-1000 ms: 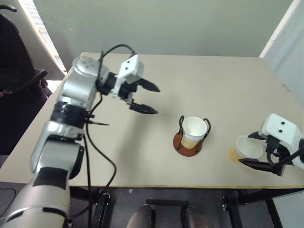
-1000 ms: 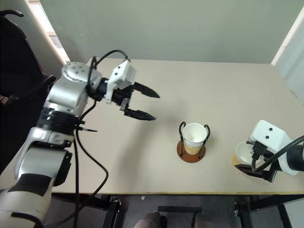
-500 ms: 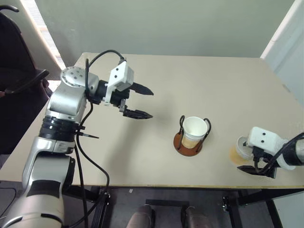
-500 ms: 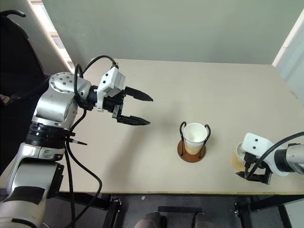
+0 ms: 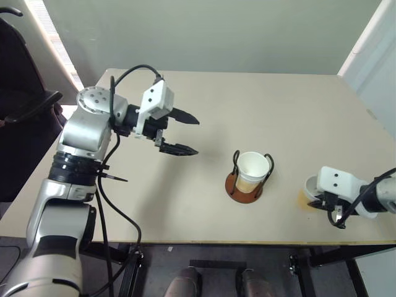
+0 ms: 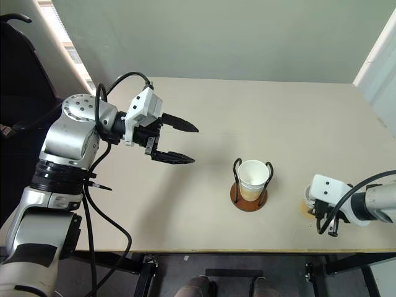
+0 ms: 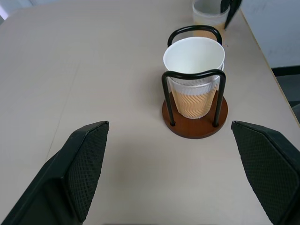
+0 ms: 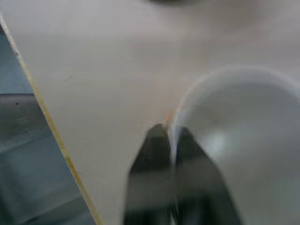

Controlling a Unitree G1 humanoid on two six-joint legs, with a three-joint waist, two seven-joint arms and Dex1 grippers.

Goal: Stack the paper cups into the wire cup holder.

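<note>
Beige table [image 5: 247, 105], right gripper [image 8: 172, 154] pinching cup rim [image 8: 187, 98]

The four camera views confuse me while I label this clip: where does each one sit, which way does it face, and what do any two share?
Left eye and right eye views: on the head, looking down over the table; both arms show.
Left wrist view: behind the open left gripper, facing the wire cup holder holding a cup.
Right wrist view: along the right gripper, shut on a paper cup's rim near the table edge.
Shared: the left wrist and head views all show the holder.
</note>
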